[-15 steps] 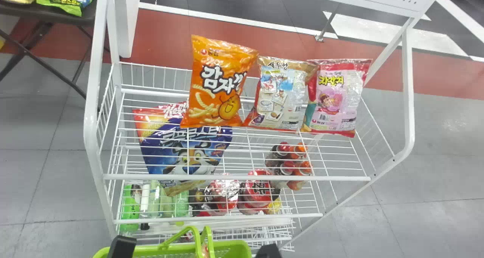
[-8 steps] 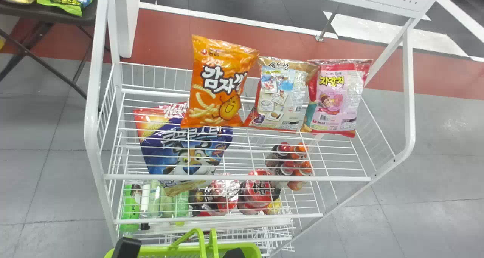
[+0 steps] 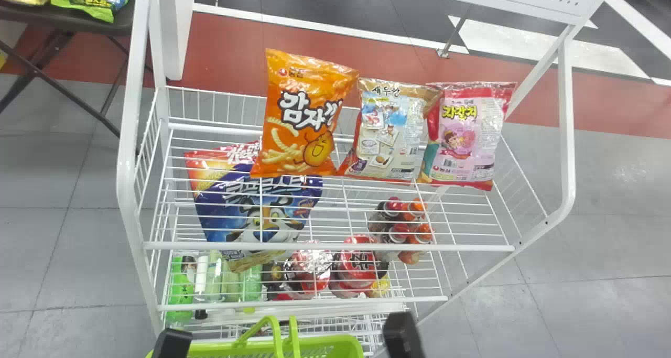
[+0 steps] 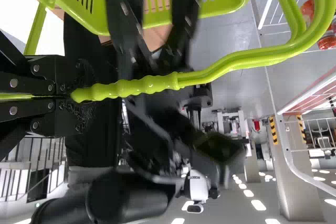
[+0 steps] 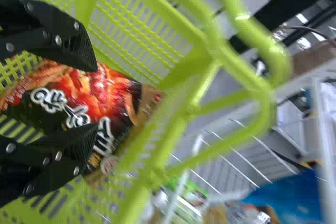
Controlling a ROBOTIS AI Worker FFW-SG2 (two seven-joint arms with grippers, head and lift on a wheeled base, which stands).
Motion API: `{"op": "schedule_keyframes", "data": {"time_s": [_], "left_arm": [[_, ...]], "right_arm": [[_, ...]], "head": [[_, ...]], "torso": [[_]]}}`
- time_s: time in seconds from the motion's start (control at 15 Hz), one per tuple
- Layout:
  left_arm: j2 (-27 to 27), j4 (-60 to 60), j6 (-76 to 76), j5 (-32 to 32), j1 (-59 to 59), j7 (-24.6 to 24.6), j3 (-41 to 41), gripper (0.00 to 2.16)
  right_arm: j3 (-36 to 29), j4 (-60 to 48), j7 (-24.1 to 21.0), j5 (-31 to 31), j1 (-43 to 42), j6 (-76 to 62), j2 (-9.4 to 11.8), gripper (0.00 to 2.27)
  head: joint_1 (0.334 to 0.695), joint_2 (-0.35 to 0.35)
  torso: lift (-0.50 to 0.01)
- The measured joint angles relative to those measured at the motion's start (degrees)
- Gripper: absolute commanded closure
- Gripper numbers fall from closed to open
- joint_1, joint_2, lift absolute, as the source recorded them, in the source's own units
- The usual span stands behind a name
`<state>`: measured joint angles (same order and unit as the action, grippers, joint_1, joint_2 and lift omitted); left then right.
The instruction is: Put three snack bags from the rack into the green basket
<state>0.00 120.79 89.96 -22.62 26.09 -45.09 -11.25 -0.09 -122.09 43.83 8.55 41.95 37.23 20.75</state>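
The right wrist view shows a snack bag (image 5: pixel 113 95) inside the basket (image 5: pixel 142 32).

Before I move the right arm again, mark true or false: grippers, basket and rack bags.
1. The left gripper grips the handle of the green basket. True.
2. The right gripper is clamped on a bag. False: the right gripper has its fingers apart.
3. A red-and-black snack bag lies in the basket. True.
4. On the upper shelf, the pink bag is leftmost. False: the orange bag is; the pink bag is rightmost.
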Motion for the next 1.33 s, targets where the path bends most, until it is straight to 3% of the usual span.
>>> {"op": "schedule_keyframes", "data": {"time_s": [0.2, 0.4, 0.53, 0.93, 1.13, 1.33], "left_arm": [[0.00, -0.02, -0.12, -0.14, 0.37, -0.27, 0.36, 1.51], [0.00, 0.05, -0.38, -0.23, 0.69, -0.17, 0.37, 1.51], [0.00, -0.09, -0.99, -0.20, 0.72, -0.06, 0.00, 1.51], [0.00, -0.09, -0.40, 0.54, 0.71, 0.16, -0.85, 1.51], [0.00, -0.03, -0.02, 0.63, 0.15, -0.01, -0.85, 1.47], [0.00, -0.21, 0.00, 0.61, -1.23, -0.12, -0.85, 1.47]], "right_arm": [[-11.31, -5.72, 2.76, 6.62, 1.48, -2.47, -3.84, 0.11], [-18.00, -6.52, 1.27, 12.11, -3.09, -3.26, -7.30, 0.11], [-15.83, -4.22, -3.51, 11.98, -7.78, -6.11, -8.00, 0.11], [1.06, 11.22, -21.88, 7.41, -23.30, -26.52, -8.09, 0.11], [4.95, 18.01, -29.98, 4.19, -28.82, -32.86, -8.94, 0.11], [5.38, 22.95, -32.89, 1.54, -33.74, -31.99, -10.03, 0.11]], "head": [[0.695, -0.350], [0.695, -0.350], [0.695, -0.350], [0.695, -0.350], [0.695, -0.350], [0.695, -0.350]], "torso": [[0.000], [0.000], [0.000], [0.000], [0.000], [0.000]]}}
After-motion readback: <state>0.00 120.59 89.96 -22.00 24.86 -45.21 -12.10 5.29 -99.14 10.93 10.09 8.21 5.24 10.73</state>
